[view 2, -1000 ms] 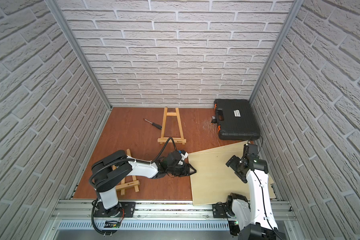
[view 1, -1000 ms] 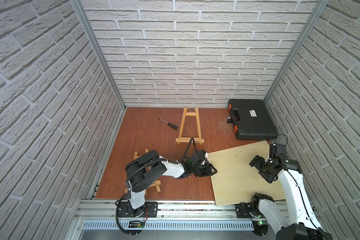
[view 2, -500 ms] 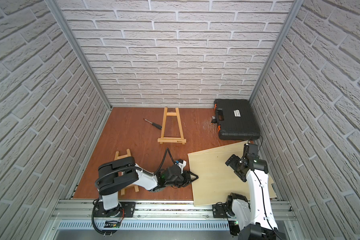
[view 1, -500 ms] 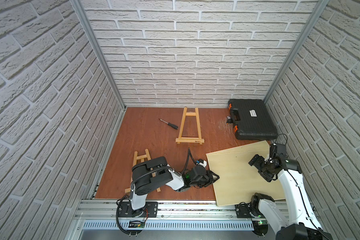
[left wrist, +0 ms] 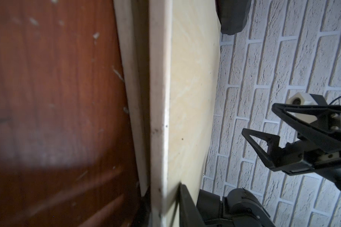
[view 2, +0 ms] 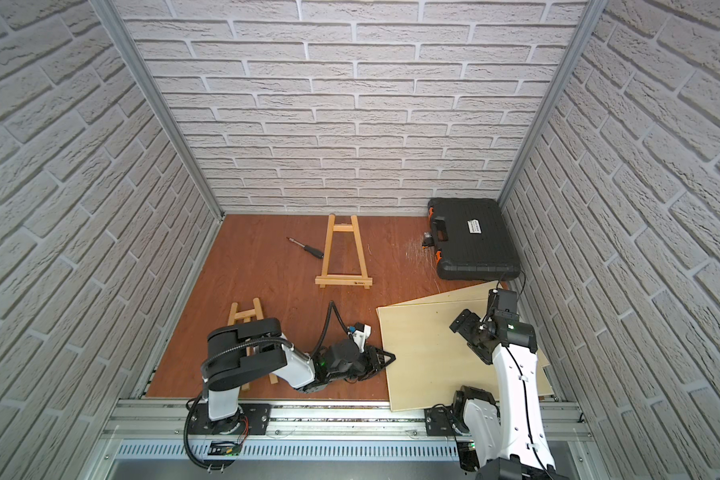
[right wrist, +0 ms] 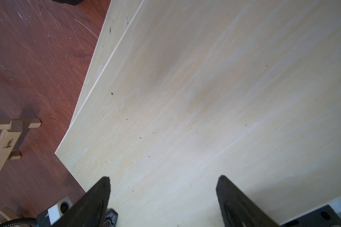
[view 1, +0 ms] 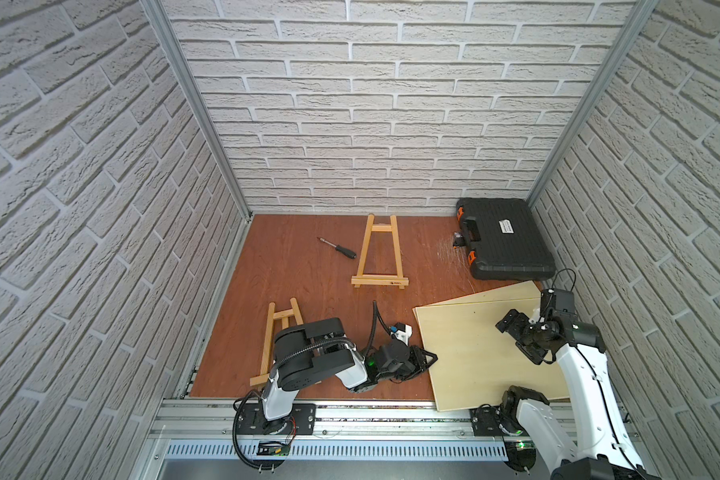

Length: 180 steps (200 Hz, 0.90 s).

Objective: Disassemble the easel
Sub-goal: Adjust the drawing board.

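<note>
A wooden A-frame easel (view 1: 381, 257) (view 2: 344, 257) lies flat on the red-brown floor near the back wall. A second easel (view 1: 281, 328) (view 2: 246, 316) lies at the front left, partly under my left arm. My left gripper (view 1: 429, 358) (view 2: 389, 357) is low at the left edge of the top plywood board (view 1: 474, 345). In the left wrist view its jaws (left wrist: 162, 196) are shut on that board's edge (left wrist: 159, 118). My right gripper (view 1: 516, 338) (right wrist: 163, 179) hovers open over the board, holding nothing.
A lower plywood board (view 1: 504, 293) sticks out behind the top one. A screwdriver (view 1: 337, 248) lies left of the back easel. A closed black tool case (view 1: 504, 243) sits in the back right corner. Brick walls enclose three sides.
My left gripper slid toward the front along the top board's left edge and its jaws closed on that edge. The right arm has not moved.
</note>
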### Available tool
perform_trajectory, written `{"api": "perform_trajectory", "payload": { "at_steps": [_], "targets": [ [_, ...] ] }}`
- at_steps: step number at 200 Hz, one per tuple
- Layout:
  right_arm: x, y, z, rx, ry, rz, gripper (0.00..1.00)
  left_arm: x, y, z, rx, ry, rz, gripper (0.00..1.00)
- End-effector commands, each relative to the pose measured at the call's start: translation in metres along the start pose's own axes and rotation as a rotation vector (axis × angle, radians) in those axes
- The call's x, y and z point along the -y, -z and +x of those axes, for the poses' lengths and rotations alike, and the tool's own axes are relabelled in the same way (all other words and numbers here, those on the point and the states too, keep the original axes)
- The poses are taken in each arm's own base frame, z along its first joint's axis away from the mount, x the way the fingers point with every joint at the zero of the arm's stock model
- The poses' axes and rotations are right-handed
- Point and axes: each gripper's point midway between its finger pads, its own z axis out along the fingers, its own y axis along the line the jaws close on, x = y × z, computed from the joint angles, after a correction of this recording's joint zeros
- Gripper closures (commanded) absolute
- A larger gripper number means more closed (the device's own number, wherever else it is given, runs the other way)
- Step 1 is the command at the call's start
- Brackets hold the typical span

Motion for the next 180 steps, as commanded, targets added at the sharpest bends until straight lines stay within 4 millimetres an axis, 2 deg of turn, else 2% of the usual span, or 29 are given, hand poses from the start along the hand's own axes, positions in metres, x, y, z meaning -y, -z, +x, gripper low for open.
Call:
{"api": "perform_trajectory", "payload": {
  "at_steps": [1,44,85,105,138,180],
  "targets": [
    [-0.004,0.005,-0.002,0.012,0.012,-0.018,0.14,-0.008,0.004,-0.016,0.057,-0.029,-0.059,1.0],
    [-0.003,0.004,-0.003,0.013,0.016,-0.016,0.14,-0.013,0.015,-0.038,0.123,-0.058,-0.076,1.0],
    [-0.001,-0.001,-0.003,0.008,0.01,-0.003,0.13,-0.015,0.028,-0.076,0.198,-0.08,-0.088,1.0],
    [0.001,-0.002,-0.004,0.008,0.007,0.011,0.13,-0.02,0.037,-0.087,0.215,-0.117,-0.136,1.0],
    [0.009,-0.004,-0.003,0.011,-0.016,0.048,0.12,-0.026,0.042,-0.089,0.195,-0.136,-0.165,1.0],
    [0.015,-0.011,0.0,0.006,-0.049,0.075,0.12,-0.04,0.03,-0.067,0.152,-0.109,-0.178,1.0]
  ]
}}
